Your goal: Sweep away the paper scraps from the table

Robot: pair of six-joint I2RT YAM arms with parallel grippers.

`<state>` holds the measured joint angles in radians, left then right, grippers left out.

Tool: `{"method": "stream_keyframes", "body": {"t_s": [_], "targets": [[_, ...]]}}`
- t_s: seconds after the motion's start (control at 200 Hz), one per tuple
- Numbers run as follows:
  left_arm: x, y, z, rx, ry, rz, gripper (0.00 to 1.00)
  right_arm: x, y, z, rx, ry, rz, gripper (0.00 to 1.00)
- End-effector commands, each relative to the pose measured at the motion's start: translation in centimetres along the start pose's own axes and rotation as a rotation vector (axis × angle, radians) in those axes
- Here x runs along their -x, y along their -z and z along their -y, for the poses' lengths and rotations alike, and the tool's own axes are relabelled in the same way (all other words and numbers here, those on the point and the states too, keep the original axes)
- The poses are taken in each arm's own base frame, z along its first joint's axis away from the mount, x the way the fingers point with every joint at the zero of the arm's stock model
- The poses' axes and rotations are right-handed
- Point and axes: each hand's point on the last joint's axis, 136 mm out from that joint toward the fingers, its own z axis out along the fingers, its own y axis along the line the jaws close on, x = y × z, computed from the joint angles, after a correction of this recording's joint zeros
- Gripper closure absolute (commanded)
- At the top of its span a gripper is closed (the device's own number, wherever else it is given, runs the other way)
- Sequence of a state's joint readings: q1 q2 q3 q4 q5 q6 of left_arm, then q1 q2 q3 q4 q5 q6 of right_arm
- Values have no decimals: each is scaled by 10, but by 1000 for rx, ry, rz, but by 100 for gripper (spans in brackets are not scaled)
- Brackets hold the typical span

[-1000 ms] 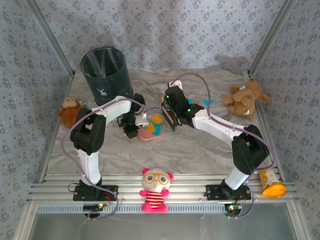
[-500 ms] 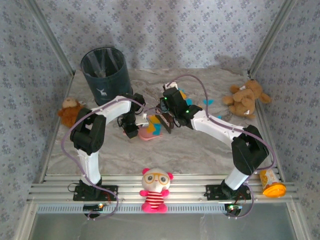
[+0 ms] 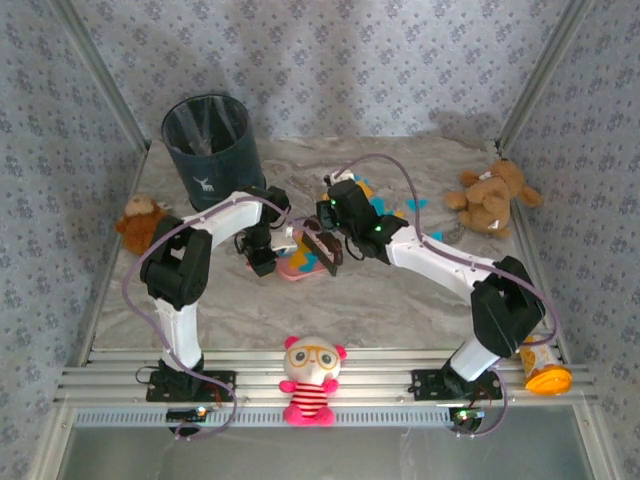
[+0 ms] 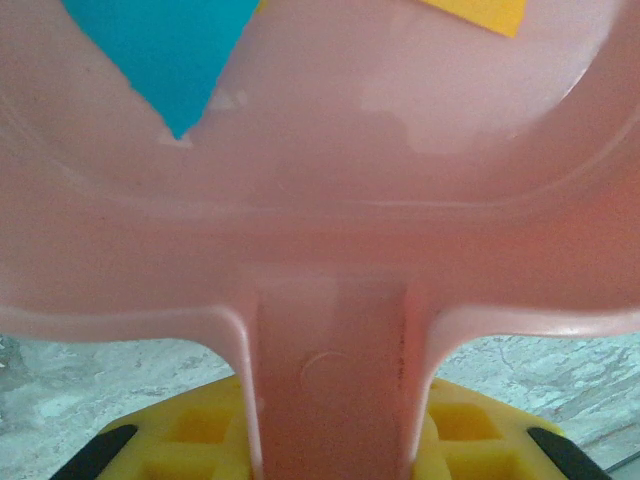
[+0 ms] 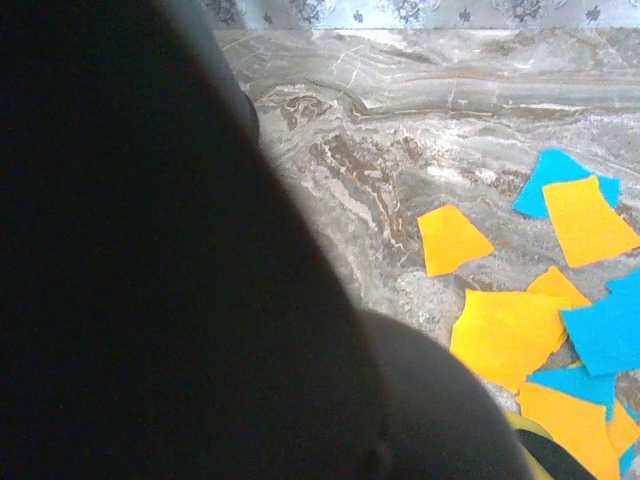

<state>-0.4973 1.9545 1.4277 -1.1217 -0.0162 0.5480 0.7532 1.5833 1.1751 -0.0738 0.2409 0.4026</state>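
**Sweep, part done: a few scraps [image 5: 505,330] in the dustpan [image 4: 320,200], more loose on the counter [image 3: 400,300].**
Left claw [image 3: 262,257] clamped on the dustpan handle, with a teal and an orange scrap inside the dustpan. Right claw [image 3: 332,235] closed, seemingly on a dark brush [image 3: 324,252] at the dustpan's mouth. A cluster of orange and teal scraps lies just beyond the brush, unswept; emptying not yet done. A dark mass blocks half the right wrist view, hiding the fingers. The left wrist view cuts off the dustpan's contents.

Blue-grey walls [image 3: 400,70] with a small floral print enclose the back and both sides. Slanting aluminium posts [image 3: 101,72] mark the rear corners. The light is soft and even.
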Motion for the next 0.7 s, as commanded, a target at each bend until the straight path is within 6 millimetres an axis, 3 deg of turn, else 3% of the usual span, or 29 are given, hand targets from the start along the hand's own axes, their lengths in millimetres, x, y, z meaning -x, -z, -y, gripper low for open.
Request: {"method": "stream_keyframes", "body": {"t_s": [0.0, 0.16, 0.35, 0.45, 0.695], "targets": [[2, -4, -5, -2, 24, -11, 100, 8, 15, -11, 66, -38, 25, 100], [1, -3, -4, -2, 21, -12, 100, 19, 23, -7, 73, -74, 70, 100], [1, -2, -3, -2, 20, -8, 100, 30, 28, 22, -85, -111, 160, 100], [1, -2, -3, -1, 20, -8, 100, 33, 26, 33, -148, -110, 184, 100], [1, -2, -3, -1, 19, -8, 100, 33, 11, 38, -202, -65, 146, 100]]}}
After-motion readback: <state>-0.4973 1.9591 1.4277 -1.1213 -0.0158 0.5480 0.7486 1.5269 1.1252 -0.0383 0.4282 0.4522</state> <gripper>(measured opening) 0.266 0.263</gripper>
